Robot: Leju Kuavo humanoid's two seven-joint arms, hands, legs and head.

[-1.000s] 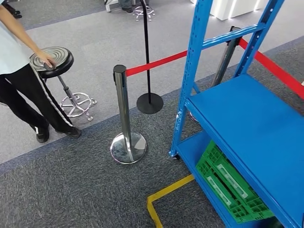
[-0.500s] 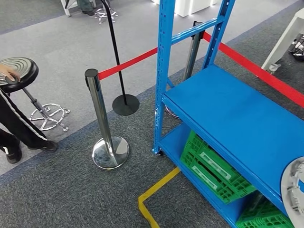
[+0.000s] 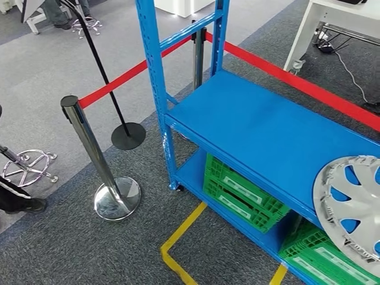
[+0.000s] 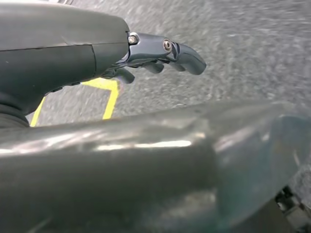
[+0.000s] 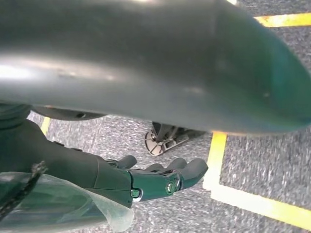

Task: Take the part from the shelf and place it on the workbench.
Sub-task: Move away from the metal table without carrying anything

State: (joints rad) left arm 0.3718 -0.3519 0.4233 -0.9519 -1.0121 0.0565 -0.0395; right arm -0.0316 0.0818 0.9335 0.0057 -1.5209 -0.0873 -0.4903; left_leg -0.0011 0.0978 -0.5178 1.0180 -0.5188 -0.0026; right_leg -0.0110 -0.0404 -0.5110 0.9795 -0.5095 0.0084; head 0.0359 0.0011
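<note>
Silver hubcap (image 3: 351, 208) lies flat on the blue shelf (image 3: 269, 139) in my head view, ungrasped. Left wrist view: my left hand (image 4: 161, 53) hangs empty, fingers loosely apart, over carpet. Right wrist view: right hand (image 5: 161, 179) likewise empty, presumably awaiting the approach.

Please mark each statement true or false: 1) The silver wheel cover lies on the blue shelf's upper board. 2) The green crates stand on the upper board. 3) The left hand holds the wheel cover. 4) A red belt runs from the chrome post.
1) True: the wheel cover lies on the upper board of the blue shelf, at its front edge.
2) False: the green crates are on the lower board.
3) False: the left hand holds nothing and hangs over the carpet.
4) True: the red belt leaves the chrome post.
</note>
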